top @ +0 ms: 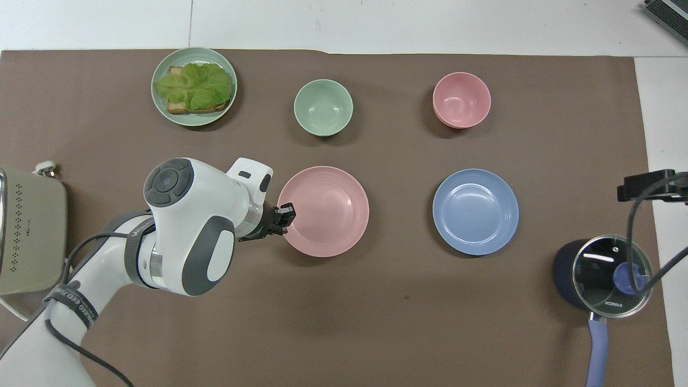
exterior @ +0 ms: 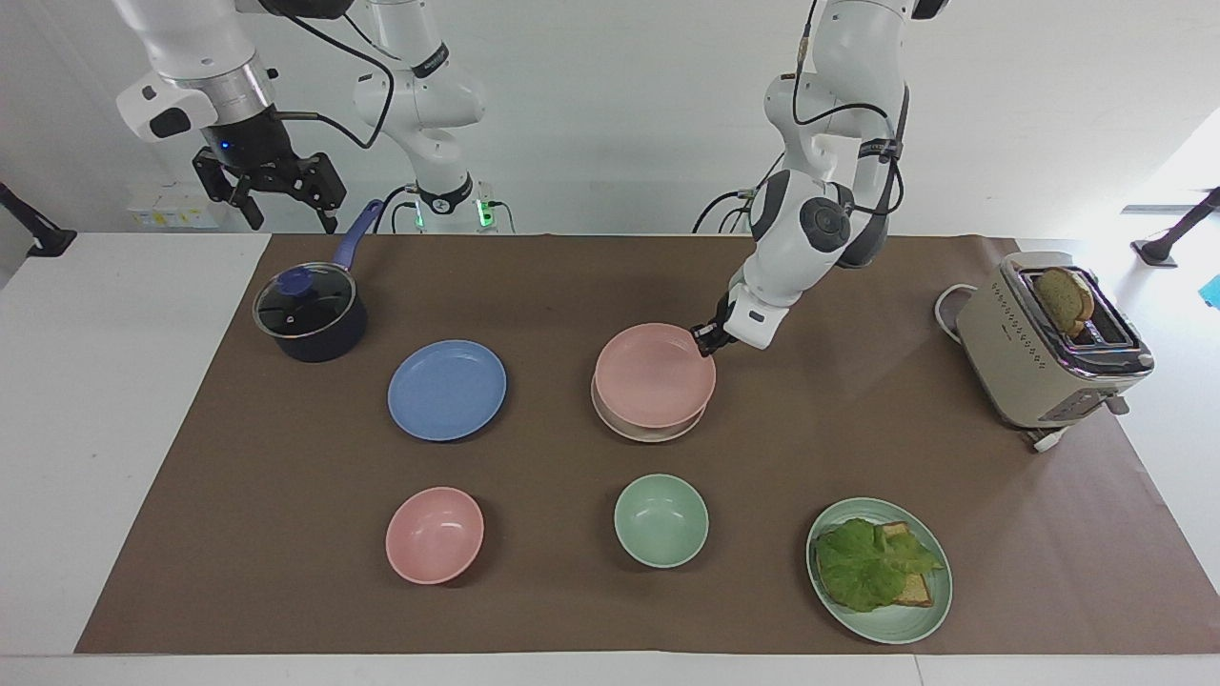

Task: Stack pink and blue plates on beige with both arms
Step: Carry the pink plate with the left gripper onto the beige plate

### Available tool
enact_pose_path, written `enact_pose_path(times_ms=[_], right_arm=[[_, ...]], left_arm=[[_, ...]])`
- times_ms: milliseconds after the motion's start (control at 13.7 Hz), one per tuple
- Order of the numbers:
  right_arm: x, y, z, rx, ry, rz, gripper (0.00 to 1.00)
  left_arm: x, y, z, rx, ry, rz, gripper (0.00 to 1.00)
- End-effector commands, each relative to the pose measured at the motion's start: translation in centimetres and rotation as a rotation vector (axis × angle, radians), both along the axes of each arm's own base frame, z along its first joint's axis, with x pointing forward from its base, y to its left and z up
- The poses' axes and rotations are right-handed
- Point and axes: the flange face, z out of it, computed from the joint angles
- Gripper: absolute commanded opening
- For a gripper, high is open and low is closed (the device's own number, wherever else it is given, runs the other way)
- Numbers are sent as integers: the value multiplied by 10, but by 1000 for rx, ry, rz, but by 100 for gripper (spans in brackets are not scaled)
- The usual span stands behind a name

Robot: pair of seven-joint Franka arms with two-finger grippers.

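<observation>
A desk covered by a brown mat (exterior: 572, 286), with bare white margins at both ends. In the middle of the mat the pink plate (exterior: 654, 373) sits over the beige plate (exterior: 648, 429), whose rim shows only as a thin crescent on the edge farther from the robots. The left hand (exterior: 706, 338) is clamped shut on the pink plate's rim, on the edge nearer the robots and toward the left arm's end; whether the plate rests fully on the beige one cannot be told.

The blue plate (exterior: 446, 390) lies flat on the mat, beside the stack toward the right arm's end, with a clear strip of mat between them. The right hand (exterior: 278, 195) hangs with its fingers spread and nothing in them, above the desk edge just past the dark saucepan (exterior: 310, 314).

That saucepan, with a glass lid and blue handle, stands nearer the robots than the blue plate. Farther from the robots sit a pink bowl (exterior: 435, 534), a green bowl (exterior: 660, 520) and a green plate (exterior: 915, 619) of lettuce and toast. A beige toaster (exterior: 1044, 353) stands at the mat's edge at the left arm's end. Open mat lies between the stack and the toaster.
</observation>
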Motion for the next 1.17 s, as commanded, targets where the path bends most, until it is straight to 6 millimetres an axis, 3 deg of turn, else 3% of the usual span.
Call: enact_pose_path(times_ms=[0,220,293,512,585,659,732,951,1098], right_arm=[[-3,-11,-2,11,-11,11,100],[-3,-11,-2,11,-11,11,100],[-3,-11,-2,11,-11,11,100],[-3,-11,-3,12,-10,6,100],[-3,-11,-3,11,-8,3,100],[-3,-11,-7,12,-1,4,100],[-2,-11,-8,12,1,9,100],[1,-11,-23,13,1,11,100],[5,-9,-46,13,2,17,100]], left_arm=[[-2,-2,3,-17,-22,9,0],[-1,-2,0,-16,-19,7,0],[1,-2,-15,-12,-8,8,0],[5,-2,-15,-17,-28,17,0],[7,-1,-15,-19,-30,20,4],[9,2,-15,-17,-25,23,76],[10,4,-15,-18,-27,18,100],[20,3,-3,-17,-36,11,100],[35,30,24,12,-14,-2,100]])
